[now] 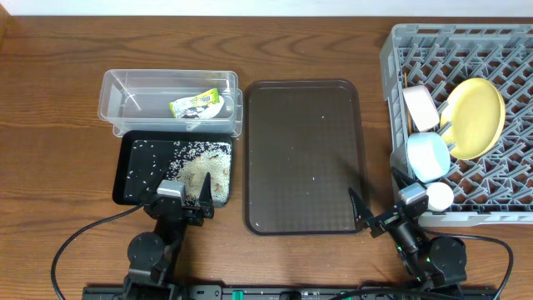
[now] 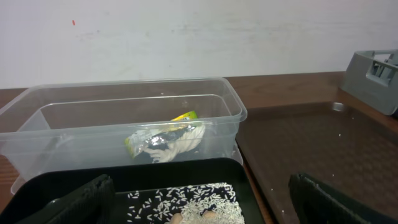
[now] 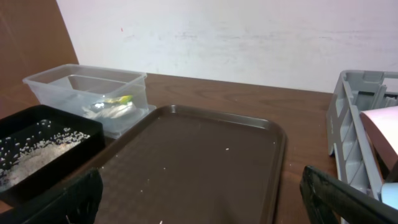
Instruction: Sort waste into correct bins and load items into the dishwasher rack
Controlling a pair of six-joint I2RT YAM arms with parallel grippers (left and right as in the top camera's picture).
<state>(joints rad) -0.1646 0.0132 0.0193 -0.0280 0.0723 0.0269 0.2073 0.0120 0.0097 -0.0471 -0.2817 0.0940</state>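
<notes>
The green-and-yellow wrapper [image 1: 197,106] lies in the clear tub [image 1: 112,93]; it also shows in the left wrist view [image 2: 165,142]. White rice [image 1: 200,167] is heaped in the black tray [image 1: 133,187]. The grey rack [image 1: 400,50] holds the yellow plate [image 1: 475,117], white bowl [image 1: 420,107], light blue bowl [image 1: 427,156] and small white cup [image 1: 439,197]. I cannot make out the chopsticks. My left gripper [image 1: 185,204] is open and empty at the black tray's front edge, over the rice [image 2: 199,202]. My right gripper [image 1: 379,215] is open and empty at the brown tray's front right corner.
The large dark brown serving tray [image 1: 304,142] lies between the bins and the rack, with a few stray rice grains on it. In the right wrist view it [image 3: 199,149] fills the middle, with the rack wall [image 3: 348,118] to the right.
</notes>
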